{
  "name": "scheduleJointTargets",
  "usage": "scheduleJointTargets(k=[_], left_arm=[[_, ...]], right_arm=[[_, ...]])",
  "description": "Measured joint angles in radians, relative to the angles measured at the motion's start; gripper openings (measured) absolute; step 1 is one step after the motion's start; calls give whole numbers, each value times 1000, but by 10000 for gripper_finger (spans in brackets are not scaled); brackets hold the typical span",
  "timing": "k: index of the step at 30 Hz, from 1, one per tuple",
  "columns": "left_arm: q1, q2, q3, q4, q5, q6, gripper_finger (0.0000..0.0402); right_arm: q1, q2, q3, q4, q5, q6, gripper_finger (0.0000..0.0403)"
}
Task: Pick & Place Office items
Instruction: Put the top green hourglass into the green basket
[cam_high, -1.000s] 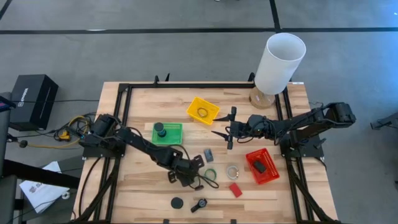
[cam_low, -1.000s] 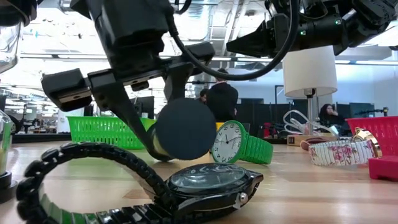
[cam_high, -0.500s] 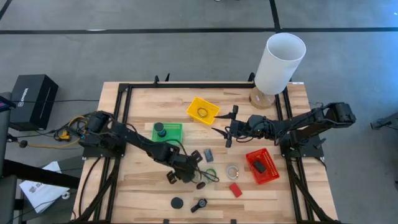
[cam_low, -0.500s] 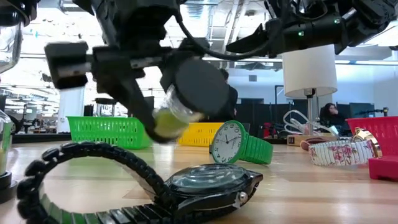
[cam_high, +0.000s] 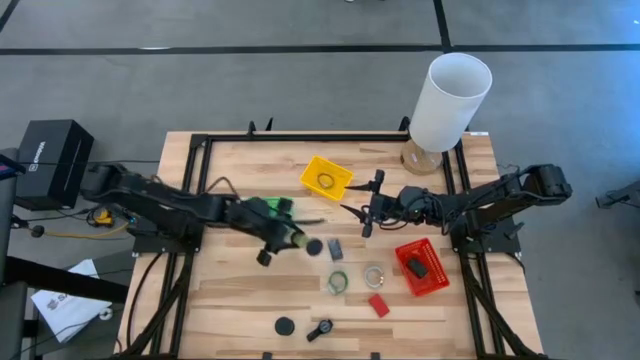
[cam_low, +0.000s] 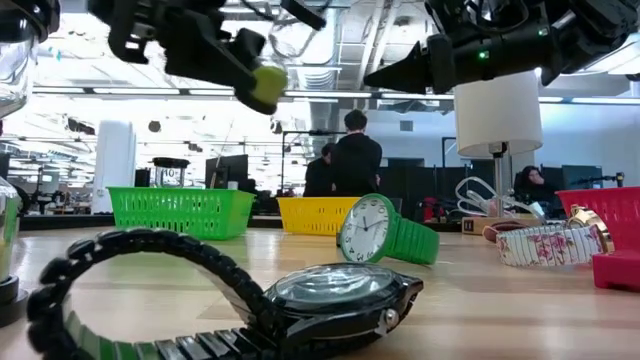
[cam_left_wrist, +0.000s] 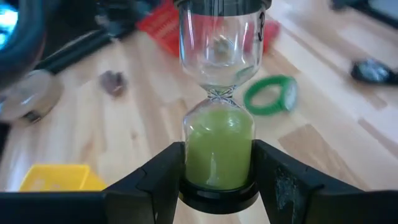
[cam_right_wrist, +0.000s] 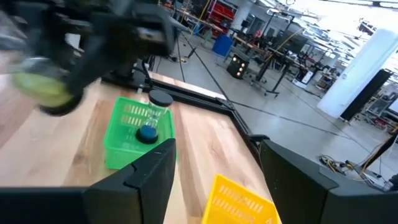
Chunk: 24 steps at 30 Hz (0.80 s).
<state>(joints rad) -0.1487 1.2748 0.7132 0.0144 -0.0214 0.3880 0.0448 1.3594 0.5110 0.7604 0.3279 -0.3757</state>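
The left end effector (cam_left_wrist: 217, 186) pinches a green sand timer (cam_left_wrist: 219, 112) by one end, tilted; it could slip onto the counter (cam_high: 230, 290); the right end effector (cam_high: 362, 212) hovers open at frame centre.

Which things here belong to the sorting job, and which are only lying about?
Job: green hourglass in left pincer, green watch, pale watch, grey block, red block, black puck, black watch.
Lying about: white cylinder, black box beside the table, cables.

Two dark jointed arms w/ black cables; black matte fingers (cam_left_wrist: 155, 180).
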Motion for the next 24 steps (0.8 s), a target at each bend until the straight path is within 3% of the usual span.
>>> scheduleJointTargets(k=[8,13,17,24], left_arm=[[14,-204,-276,289,-122,-179,177],[15,-248,-393,484,-210,-221,177],[25,-256,-419,528,-255,-232,177],[30,-260,-419,555,-282,-246,177]], right_arm=[[-13,2,0,14,-16,97,224],[-25,3,7,61,-127,180,224],[-27,7,59,65,-171,317,224],[-25,203,221,68,-174,418,224]])
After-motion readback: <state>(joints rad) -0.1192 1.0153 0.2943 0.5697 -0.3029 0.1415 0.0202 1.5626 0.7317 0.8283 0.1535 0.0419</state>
